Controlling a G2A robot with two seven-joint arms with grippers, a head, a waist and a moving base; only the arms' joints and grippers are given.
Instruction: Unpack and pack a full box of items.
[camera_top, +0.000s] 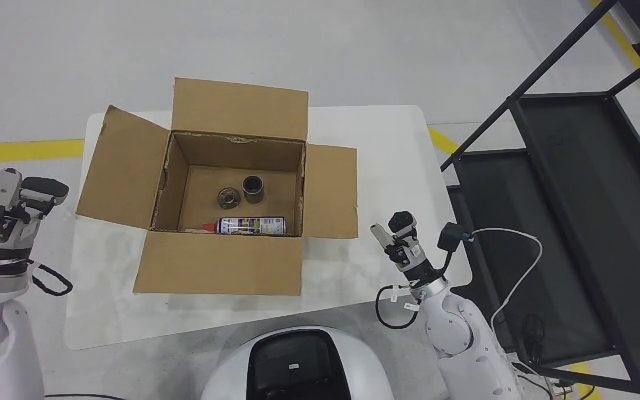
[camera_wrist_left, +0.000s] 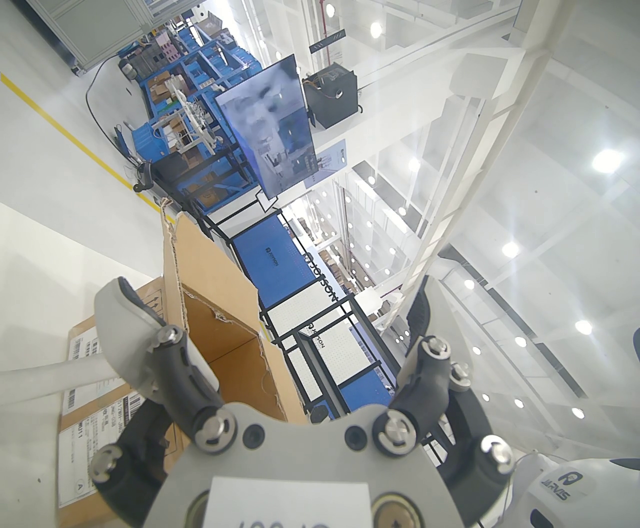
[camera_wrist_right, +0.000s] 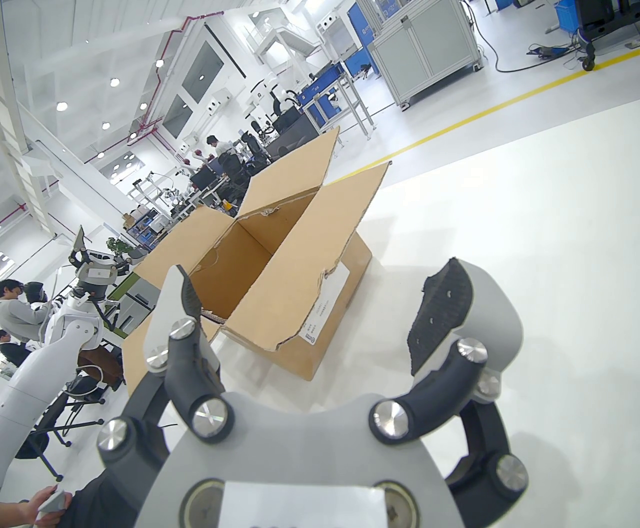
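An open cardboard box (camera_top: 240, 262) stands in the middle of the white table (camera_top: 385, 140) with all its flaps folded out. On its floor lie a tube with a red cap (camera_top: 252, 226) along the near wall and two dark round items (camera_top: 229, 197) (camera_top: 253, 186) behind it. My left gripper (camera_top: 30, 195) hangs off the table's left edge, beside the box's left flap. In the left wrist view it (camera_wrist_left: 275, 310) is open and empty, pointing past the box (camera_wrist_left: 220, 320). My right gripper (camera_top: 395, 233) is over the table to the right of the box. The right wrist view shows it (camera_wrist_right: 310, 300) open, facing the box (camera_wrist_right: 300, 240).
A black metal rack (camera_top: 560, 190) stands close to the table's right side, next to the right arm. Bare table surface lies to the right of the box and along the front edge. The left arm (camera_wrist_right: 75, 310) stands beyond the box in the right wrist view.
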